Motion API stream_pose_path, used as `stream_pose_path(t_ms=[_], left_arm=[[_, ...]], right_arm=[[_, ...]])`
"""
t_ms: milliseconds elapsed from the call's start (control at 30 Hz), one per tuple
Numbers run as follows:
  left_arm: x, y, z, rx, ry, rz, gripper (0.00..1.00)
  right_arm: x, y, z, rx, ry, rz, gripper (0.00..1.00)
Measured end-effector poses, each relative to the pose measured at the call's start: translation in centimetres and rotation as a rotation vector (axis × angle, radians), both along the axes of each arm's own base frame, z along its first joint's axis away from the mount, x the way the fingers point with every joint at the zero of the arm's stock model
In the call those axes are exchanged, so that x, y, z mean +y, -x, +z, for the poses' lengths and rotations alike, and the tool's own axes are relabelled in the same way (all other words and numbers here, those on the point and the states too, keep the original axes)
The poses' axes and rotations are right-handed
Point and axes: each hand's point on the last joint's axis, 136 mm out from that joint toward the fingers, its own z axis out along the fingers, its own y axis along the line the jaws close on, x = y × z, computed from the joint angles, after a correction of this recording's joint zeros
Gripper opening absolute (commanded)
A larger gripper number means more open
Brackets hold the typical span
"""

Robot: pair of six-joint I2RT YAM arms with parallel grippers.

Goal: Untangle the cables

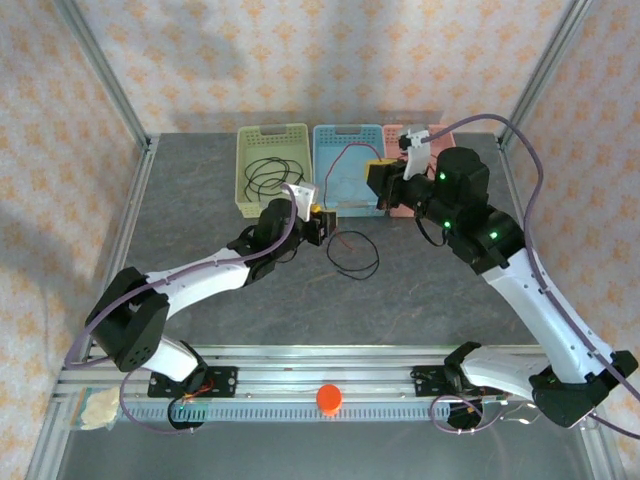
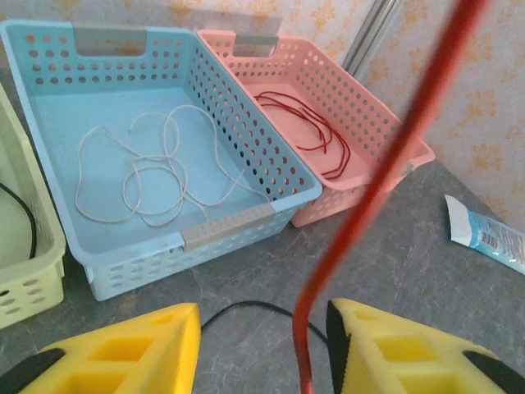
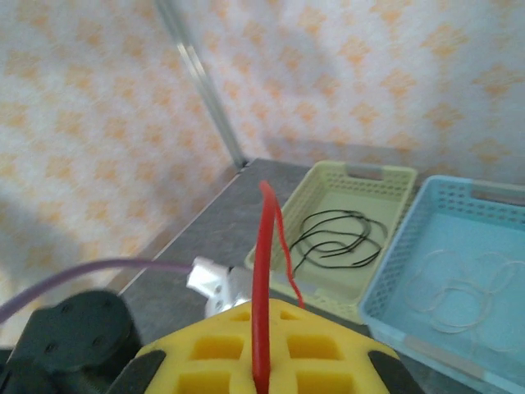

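Bench (image 1: pixel 200 200): grey, with three baskets in a row at its far side; the blue basket (image 2: pixel 148 258) is the middle one.
Green basket (image 2: pixel 29 287): just beside the blue basket on its left.
Pink basket (image 2: pixel 369 115): against the blue basket's right wall.
Blue basket contents: a whitish cable (image 2: pixel 156 168) in loose loops on the floor of the basket.
Green basket contents: a coiled black cable (image 3: pixel 336 238).
Pink basket contents: a coiled red cable (image 2: pixel 316 131) lying along its floor.
Loose black cable (image 2: pixel 246 304): on the bare bench, just in front of the blue basket.
Slack red cable (image 2: pixel 390 172): bowed in the air over the blue basket, between the two end effectors.
Left end effector (image 2: pixel 262 328): near the blue basket's front edge, yellow fingers (image 2: pixel 148 345) apart, the slack red cable running through the gap; contact with a finger cannot be told.
Right end effector (image 3: pixel 261 318): over the blue basket's right side, clamped on the slack red cable, which rises from between its pads.
In the way: the right arm (image 1: pixel 470 215) covers much of the pink basket from above; the slack red cable crosses in front of the pink basket's near corner in the left wrist view.
Tube (image 2: pixel 484 234): white and blue, on the bench well to the right of the blue basket, past the pink one.
Orange-red round thing (image 1: pixel 328 398): on the rail at the near edge, well apart from the blue basket.
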Motion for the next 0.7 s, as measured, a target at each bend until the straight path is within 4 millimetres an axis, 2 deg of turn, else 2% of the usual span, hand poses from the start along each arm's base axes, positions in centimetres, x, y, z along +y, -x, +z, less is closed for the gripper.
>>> stream_pose_path(t_ms=[100,233,367,500,700], left_arm=[[0.0,0.5,-0.9,0.025,0.019,-0.003,0.62],[0.3,1.6,-1.5,0.055,0.042,-0.024,0.82],[0.2,2.7,0.5,0.037,0.096,-0.065,0.97],[-0.1,3.5,3.1,-0.003,0.142,-0.107,0.99],[-0.5,2.9,6.4,-0.048,0.171,-0.111,0.98]], right_arm=[[-1.7,-1.1,0.6,-0.007,0.007,-0.118,0.00],[-3.6,-3.0,1.2,-0.006,0.021,-0.276,0.00],[-4.9,-5.1,0.1,0.026,0.060,-0.396,0.00],[-5.7,-7.0,-1.8,0.065,0.106,-0.484,0.00],[-6.7,-8.7,-3.5,0.093,0.146,-0.564,0.00]])
